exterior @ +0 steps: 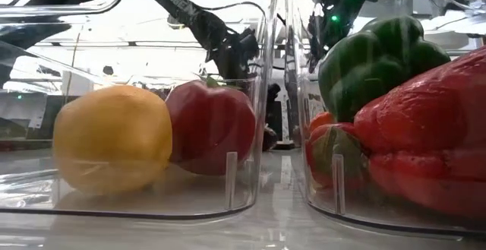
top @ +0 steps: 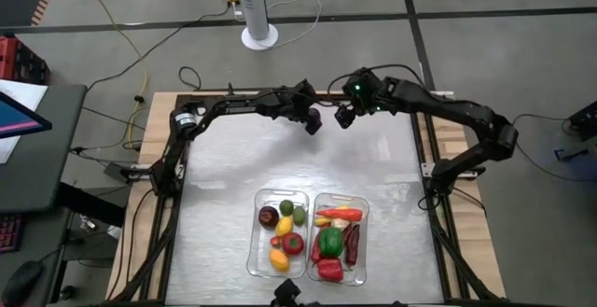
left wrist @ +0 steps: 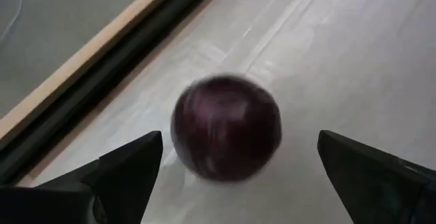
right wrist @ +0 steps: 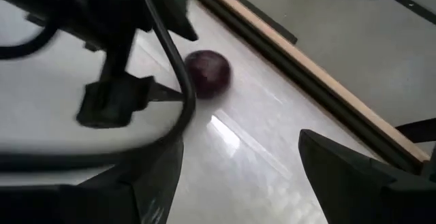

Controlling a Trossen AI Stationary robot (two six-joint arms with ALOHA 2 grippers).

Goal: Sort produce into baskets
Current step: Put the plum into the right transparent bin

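Near the counter's (top: 224, 186) upper edge in the high view, the dark purple ball (left wrist: 226, 127), likely light, hard and roll-prone, sits between the left gripper's (left wrist: 238, 166) open fingers, best pinched across its middle.

A white fan base (top: 259, 36) and cables (top: 121, 36) lie on the grey floor (top: 504, 64).

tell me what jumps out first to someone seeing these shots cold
Two clear baskets sit side by side at the table's near edge, packed with bright toy produce. Both arms meet at the far edge, where the left gripper stands open around a dark purple ball on the bare tabletop, the right gripper close by.
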